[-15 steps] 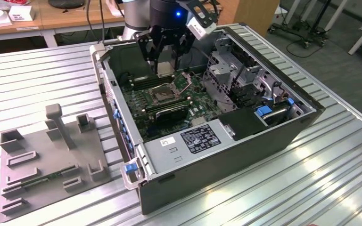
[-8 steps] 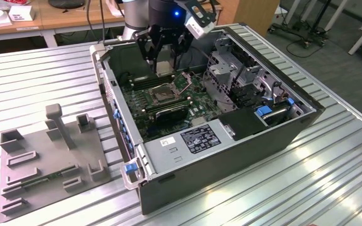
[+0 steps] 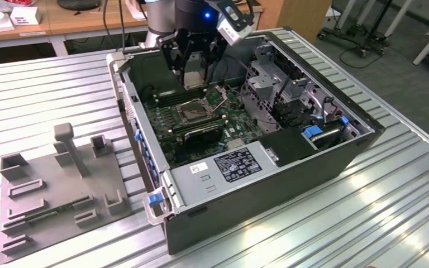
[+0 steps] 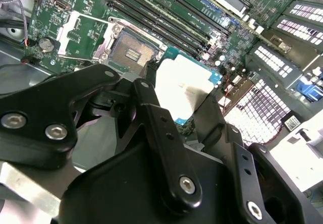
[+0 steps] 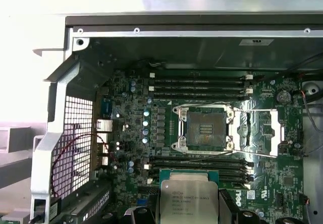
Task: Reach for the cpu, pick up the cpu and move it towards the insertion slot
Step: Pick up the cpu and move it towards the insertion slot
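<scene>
The surface [image 3: 43,95] was a ribbed metal top, with wooden desks and some cart wheels on the floor behind it. Biggest thing on it was the open computer case [image 3: 289,167], lying on its side with the green motherboard [image 3: 192,120] facing up. On the exterior view's left of the case sat a grey plastic fixture [image 3: 54,195], well apart from the arm.

The arm [image 3: 181,17] came in over the far end of the case, wrist pointed down into it, with the tool [image 3: 192,78] hanging above the motherboard, a bit farther back in the case than the insertion slot [image 3: 194,110].

The tool's black fingers [image 4: 161,133] were closed in on the cpu [image 4: 184,85], so it was gripping the chip by its edges, silvery face showing between them. In the first wrist view the cpu [image 5: 187,199] was up off the board, over the long black memory slots [image 5: 202,163] just beside the insertion slot [image 5: 204,128]. The slot itself was open: silvery frame, brownish contact field in the middle, and the metal retention plate [image 5: 262,130] flipped out flat beside it. The second wrist view had the same layout, with the slot [image 4: 132,52] just past the chip's edge.
</scene>
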`<act>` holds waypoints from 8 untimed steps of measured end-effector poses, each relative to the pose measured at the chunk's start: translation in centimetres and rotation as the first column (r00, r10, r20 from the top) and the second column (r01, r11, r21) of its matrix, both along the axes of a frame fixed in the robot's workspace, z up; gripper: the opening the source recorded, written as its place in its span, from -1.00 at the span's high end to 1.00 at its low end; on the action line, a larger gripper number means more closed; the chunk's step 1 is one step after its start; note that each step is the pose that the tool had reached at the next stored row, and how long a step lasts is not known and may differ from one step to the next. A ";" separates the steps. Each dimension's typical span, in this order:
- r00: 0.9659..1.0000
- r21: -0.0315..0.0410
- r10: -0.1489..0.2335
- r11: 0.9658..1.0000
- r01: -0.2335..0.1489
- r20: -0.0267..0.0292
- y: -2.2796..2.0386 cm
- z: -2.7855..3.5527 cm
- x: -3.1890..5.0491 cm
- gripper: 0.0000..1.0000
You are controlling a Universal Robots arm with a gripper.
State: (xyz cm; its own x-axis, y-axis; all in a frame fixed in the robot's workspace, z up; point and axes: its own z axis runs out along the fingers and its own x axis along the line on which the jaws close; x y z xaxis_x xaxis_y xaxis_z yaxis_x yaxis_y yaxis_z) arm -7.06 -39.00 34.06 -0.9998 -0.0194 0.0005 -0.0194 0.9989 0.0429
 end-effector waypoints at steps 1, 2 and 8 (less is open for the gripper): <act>1.000 0.000 0.000 1.000 0.000 0.000 0.06 -0.02 0.00 -0.08; 1.000 0.000 0.000 1.000 0.000 0.000 0.13 -0.03 0.00 -0.08; 1.000 0.000 0.000 1.000 0.000 0.000 0.44 -0.10 0.00 -0.08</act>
State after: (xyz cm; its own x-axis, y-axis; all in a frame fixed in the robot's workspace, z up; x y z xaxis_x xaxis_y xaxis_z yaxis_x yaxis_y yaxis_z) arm -7.06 -38.56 33.96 -0.9998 -0.0194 0.0005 -0.0194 0.9989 0.0430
